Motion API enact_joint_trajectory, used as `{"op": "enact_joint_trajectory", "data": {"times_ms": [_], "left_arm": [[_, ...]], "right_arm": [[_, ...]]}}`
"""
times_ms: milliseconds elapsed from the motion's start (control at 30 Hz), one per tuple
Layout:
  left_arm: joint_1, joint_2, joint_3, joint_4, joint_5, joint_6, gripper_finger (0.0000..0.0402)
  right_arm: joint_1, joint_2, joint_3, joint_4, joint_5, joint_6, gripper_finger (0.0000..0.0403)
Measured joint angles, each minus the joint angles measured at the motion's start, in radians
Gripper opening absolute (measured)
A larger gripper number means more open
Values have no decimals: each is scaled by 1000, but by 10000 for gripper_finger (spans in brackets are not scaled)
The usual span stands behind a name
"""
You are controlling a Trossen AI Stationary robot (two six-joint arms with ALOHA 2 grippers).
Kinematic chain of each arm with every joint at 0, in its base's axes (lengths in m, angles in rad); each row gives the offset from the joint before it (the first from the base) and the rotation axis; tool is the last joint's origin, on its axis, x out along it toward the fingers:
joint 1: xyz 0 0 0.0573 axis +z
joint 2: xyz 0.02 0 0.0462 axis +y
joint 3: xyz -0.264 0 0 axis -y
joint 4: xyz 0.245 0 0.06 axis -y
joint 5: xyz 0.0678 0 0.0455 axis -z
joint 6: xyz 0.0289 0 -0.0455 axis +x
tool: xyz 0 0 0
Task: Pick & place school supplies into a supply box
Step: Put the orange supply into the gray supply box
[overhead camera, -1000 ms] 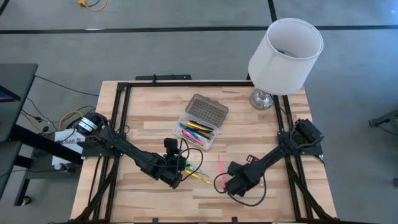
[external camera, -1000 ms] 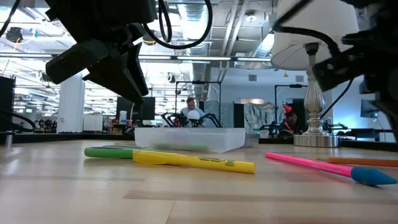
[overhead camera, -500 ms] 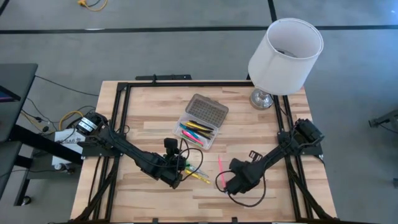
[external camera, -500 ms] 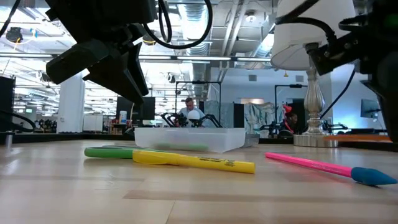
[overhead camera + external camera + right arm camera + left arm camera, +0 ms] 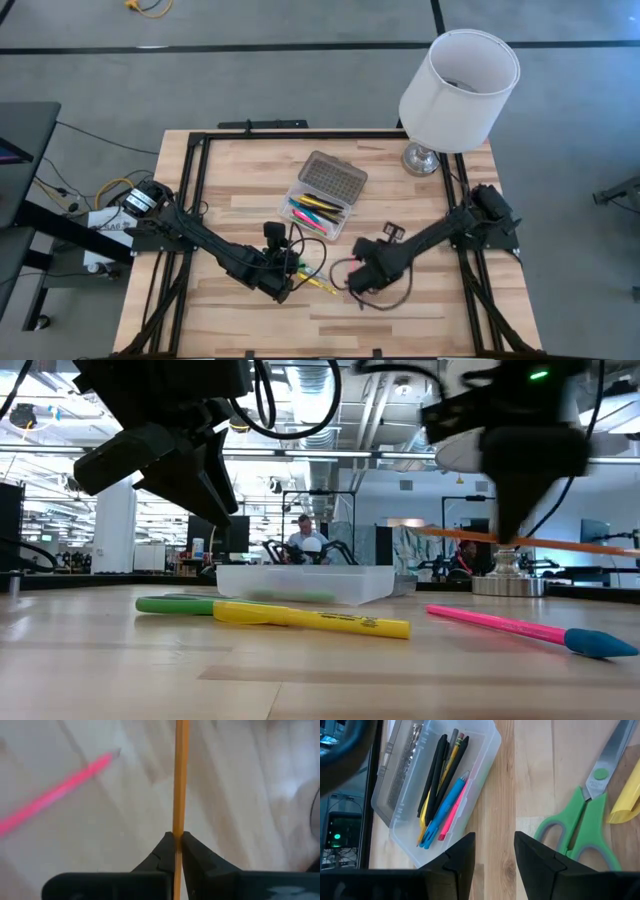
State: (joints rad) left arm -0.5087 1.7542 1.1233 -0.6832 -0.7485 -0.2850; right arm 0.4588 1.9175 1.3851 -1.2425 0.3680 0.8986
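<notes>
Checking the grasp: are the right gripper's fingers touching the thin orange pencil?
Touching. In the right wrist view the right gripper has both fingers pressed against the thin orange pencil, no gap either side.

A pale wooden worktop (image 5: 240,180) in a black frame stands on grey floor (image 5: 300,90) crossed by dark lines. A white-shaded lamp (image 5: 458,88) occupies one far corner. Beyond it lies an open hall with exposed ceiling pipes (image 5: 380,400), strip lighting and a seated person (image 5: 305,535).
</notes>
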Motion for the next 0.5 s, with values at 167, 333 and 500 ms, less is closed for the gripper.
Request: {"op": "enact_joint_trajectory", "data": {"times_ms": [167,333,500], "left_arm": [[-11,0,0,-71,8,-78,132],[-49,0,0,-258,-20,-283,132],[-124,0,-30,-427,-116,-500,132]], "right_arm": [[-117,0,15,100,31,-174,5],[-233,0,15,241,27,-351,6],[-336,-1,16,336,-11,-481,5]]}}
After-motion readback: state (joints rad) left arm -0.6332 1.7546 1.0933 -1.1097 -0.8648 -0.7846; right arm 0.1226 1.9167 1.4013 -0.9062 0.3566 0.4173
